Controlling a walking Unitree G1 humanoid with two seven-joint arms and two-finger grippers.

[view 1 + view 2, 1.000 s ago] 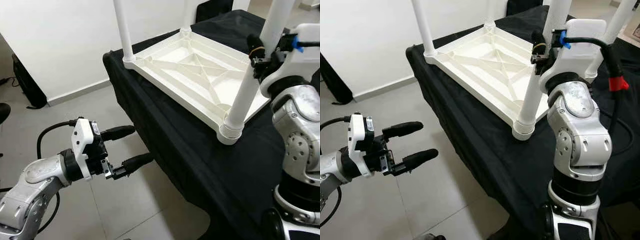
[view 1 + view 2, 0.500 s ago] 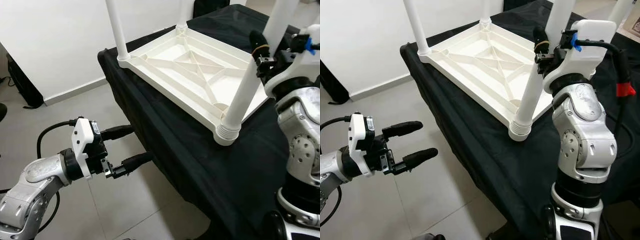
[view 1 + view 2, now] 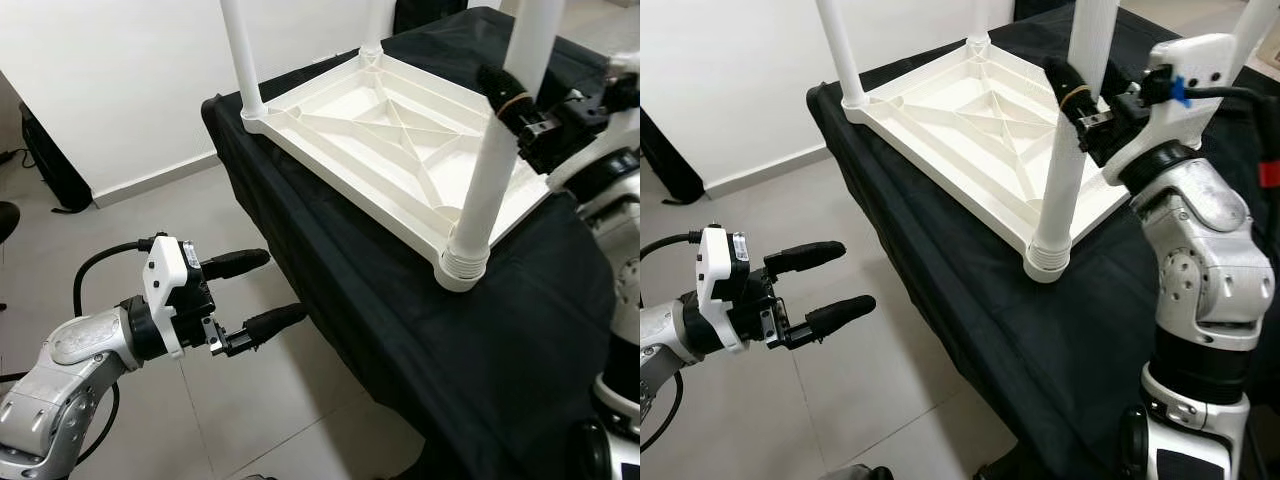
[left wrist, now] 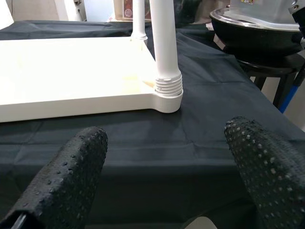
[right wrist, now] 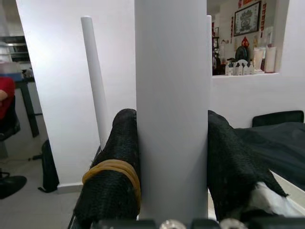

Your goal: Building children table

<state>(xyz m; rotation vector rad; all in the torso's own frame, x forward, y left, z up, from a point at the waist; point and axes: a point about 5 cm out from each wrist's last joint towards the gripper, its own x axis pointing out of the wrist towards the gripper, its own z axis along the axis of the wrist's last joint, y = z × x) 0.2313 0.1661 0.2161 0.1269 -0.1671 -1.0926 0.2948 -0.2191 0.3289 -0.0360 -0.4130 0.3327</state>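
Grey floor tiles [image 3: 250,420] lie open below my left gripper [image 3: 250,292], whose fingers are spread and hold nothing, just off the near edge of the black-draped desk [image 3: 400,330]. On the desk lies the white tabletop [image 3: 390,140], upside down, its near corner close to the cloth's edge. My right gripper [image 3: 1077,108] pinches the near leg [image 3: 1065,170], upright in that corner socket. Farther legs [image 3: 240,60] rise by the white wall [image 3: 110,80].
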